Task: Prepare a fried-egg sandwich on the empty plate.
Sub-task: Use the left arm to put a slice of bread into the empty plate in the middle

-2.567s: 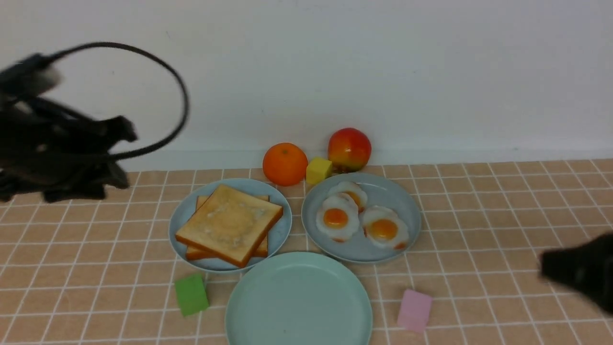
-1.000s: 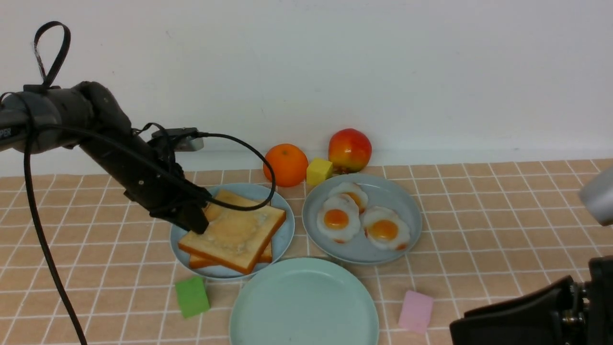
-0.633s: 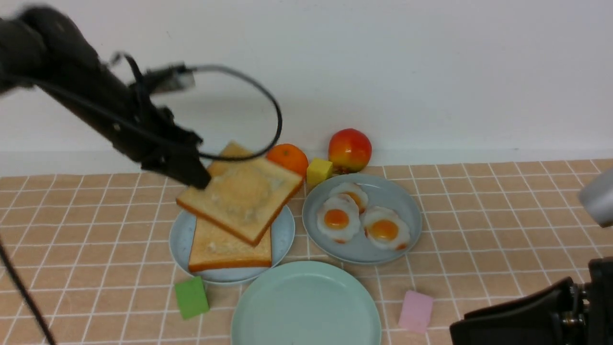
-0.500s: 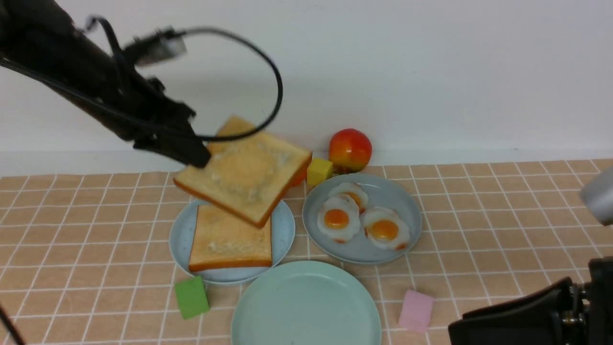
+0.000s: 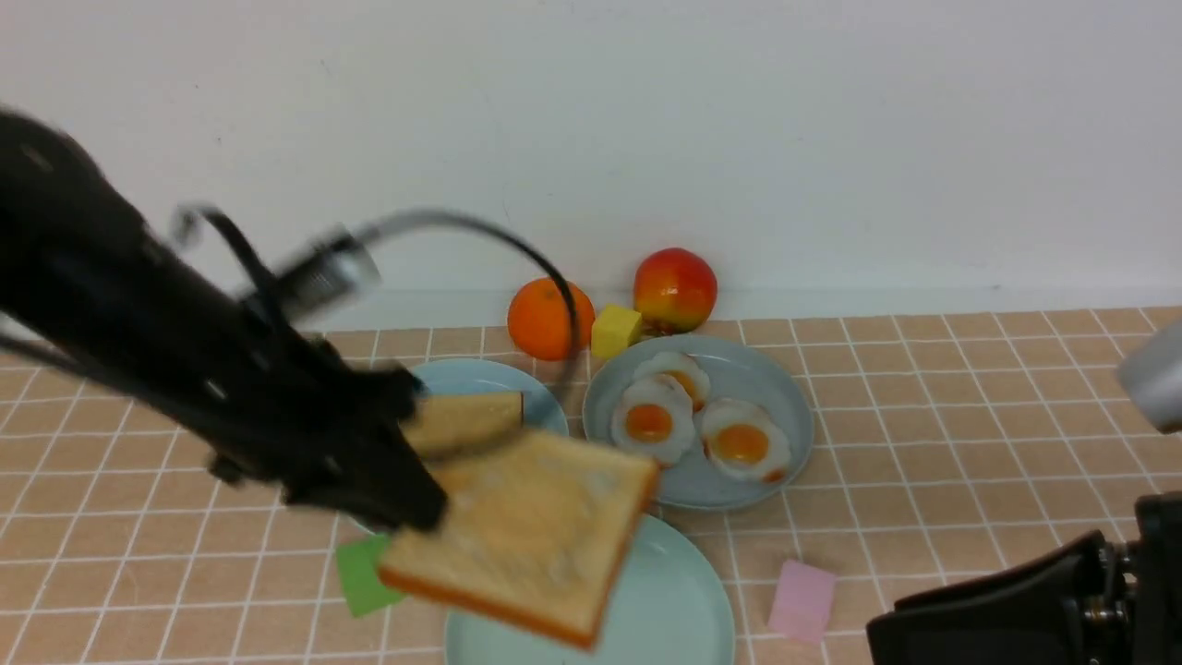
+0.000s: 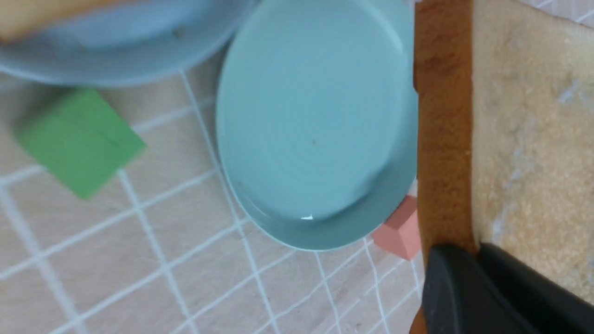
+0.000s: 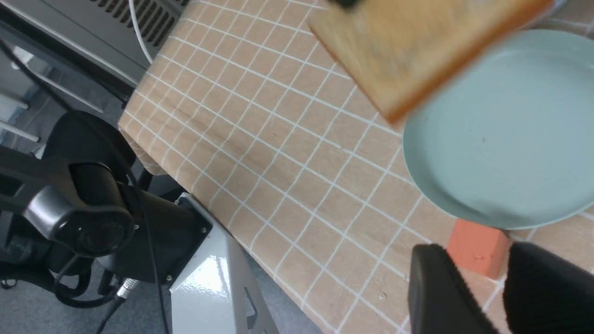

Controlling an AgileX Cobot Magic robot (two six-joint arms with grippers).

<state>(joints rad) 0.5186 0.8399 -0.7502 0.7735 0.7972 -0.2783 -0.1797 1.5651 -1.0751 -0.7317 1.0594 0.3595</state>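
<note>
The desk [image 5: 923,416], under a matt tan cloth gridded with thin white lines, runs back to a plain white wall [image 5: 739,139]. Across it slants the blurred black left arm [image 5: 138,351] with its looping cable. The arm hides much of the round sky-blue plate [image 5: 480,374], which sits just beyond the round pale mint-green plate [image 5: 683,600] on that plate's left. The mint-green plate is smooth, faintly glossy and low-rimmed.

Just beyond it on the right is a round grey-blue plate [image 5: 766,388] carrying three glossy toy fried eggs [image 5: 649,422], frilled white with orange yolks.

A thick square golden toast slice [image 5: 531,536], porous on its face and darker brown at the crust, hangs tilted in the air over the mint-green plate's left part (in the front view it covers the rim there). A second toast slice [image 5: 466,420] lies on the sky-blue plate, half hidden by the arm.

Farther beyond, against the wall, stand a red-yellow apple [image 5: 674,288] and an orange [image 5: 540,319], with a small yellow cube [image 5: 614,330] between them. A green block [image 5: 362,577] lies just left of the mint-green plate, partly covered by the held slice, and a pink block [image 5: 800,598] just right.

The left pincer [image 5: 420,503] points down toward the mint-green plate, clamped narrow on one edge of the raised slice. The right pincer [image 7: 499,287] hangs in the air, right of the plate, with its ribbed black fingers apart around nothing.
</note>
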